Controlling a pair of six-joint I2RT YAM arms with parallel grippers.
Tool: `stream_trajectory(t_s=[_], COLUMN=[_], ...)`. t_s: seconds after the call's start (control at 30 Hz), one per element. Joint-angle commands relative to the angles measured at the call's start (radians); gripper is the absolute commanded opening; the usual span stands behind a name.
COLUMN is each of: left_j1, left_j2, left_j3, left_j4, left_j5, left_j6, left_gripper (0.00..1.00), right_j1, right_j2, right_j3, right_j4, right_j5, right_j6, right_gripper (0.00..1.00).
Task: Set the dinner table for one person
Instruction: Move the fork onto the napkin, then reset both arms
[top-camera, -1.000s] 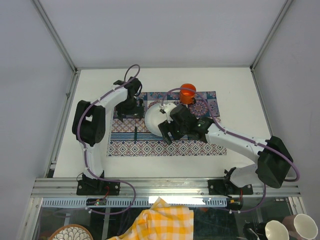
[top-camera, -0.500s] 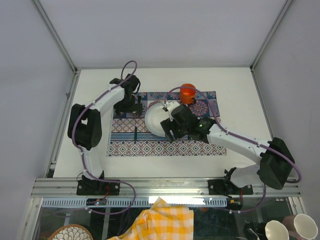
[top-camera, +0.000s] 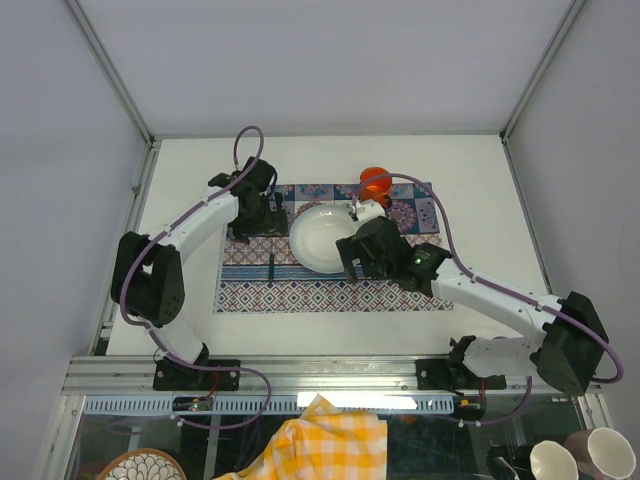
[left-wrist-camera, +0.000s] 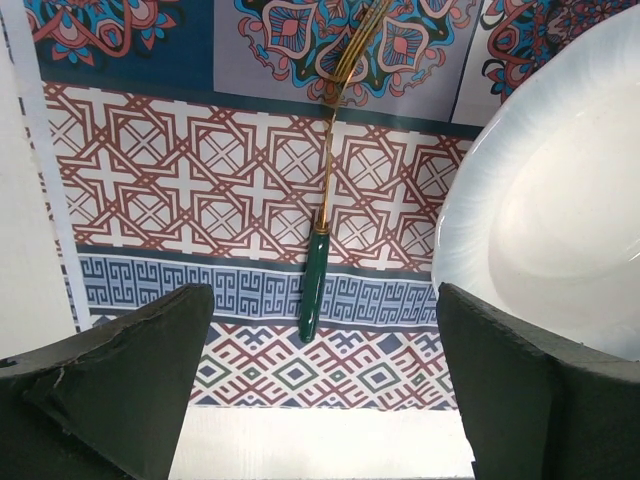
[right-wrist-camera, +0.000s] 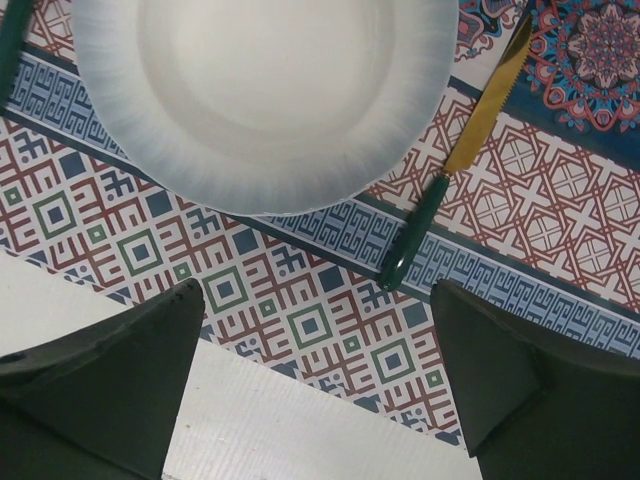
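Observation:
On the white dinner table (top-camera: 300, 160) lies a patterned cloth (top-camera: 300, 295). On the cloth are a white plate (top-camera: 322, 238), a fork (top-camera: 271, 268) with a green handle to its left, and an orange cup (top-camera: 375, 182) at its far right. My left gripper (top-camera: 252, 222) is open and empty above the cloth's far left. In its wrist view it (left-wrist-camera: 320, 400) hovers over the fork (left-wrist-camera: 318, 260), with the plate (left-wrist-camera: 550, 220) to the right. My right gripper (top-camera: 352, 262) is open and empty at the plate's right. It (right-wrist-camera: 320, 390) hovers over the cloth, and a gold-bladed knife (right-wrist-camera: 440, 195) lies beside the plate (right-wrist-camera: 265, 90).
Aluminium frame rails (top-camera: 330, 372) edge the table. A yellow checked cloth (top-camera: 320, 440), a patterned bowl (top-camera: 140, 468) and mugs (top-camera: 580, 455) sit below the near rail. Bare white tabletop (right-wrist-camera: 250, 430) shows beside the cloth's edge.
My right arm has drawn back to the right, uncovering the plate. My left arm's elbow has swung out to the left, its gripper staying over the cloth's far left. Both grippers stay open.

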Motion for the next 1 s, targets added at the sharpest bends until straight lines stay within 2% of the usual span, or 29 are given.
stream_trajectory(t_s=[0.0,0.27,0.63,0.97], left_j1=[-0.012,-0.018,-0.02,-0.02], left_j2=[-0.055,-0.113,-0.146,-0.153], left_j3=[-0.055,-0.131,-0.163,-0.153], left_j4=[0.105,0.192,0.251,0.26], left_j5=[0.006,0.011,0.019,0.037], left_j6=[-0.023,-0.011,0.012,0.021], left_gripper=[0.99,0.99,0.99,0.99], right_j1=[-0.003,-0.003,-0.027,-0.077], right_j2=[0.017,0.051,-0.026,-0.055], right_j3=[0.015,0.041,0.03,0.002], right_j4=[0.017,0.014,0.019,0.035], right_j5=[0.066,0.115,0.22,0.186], right_j6=[0.061,0.092,0.09,0.128], right_gripper=[1.0,1.0,1.0,1.0])
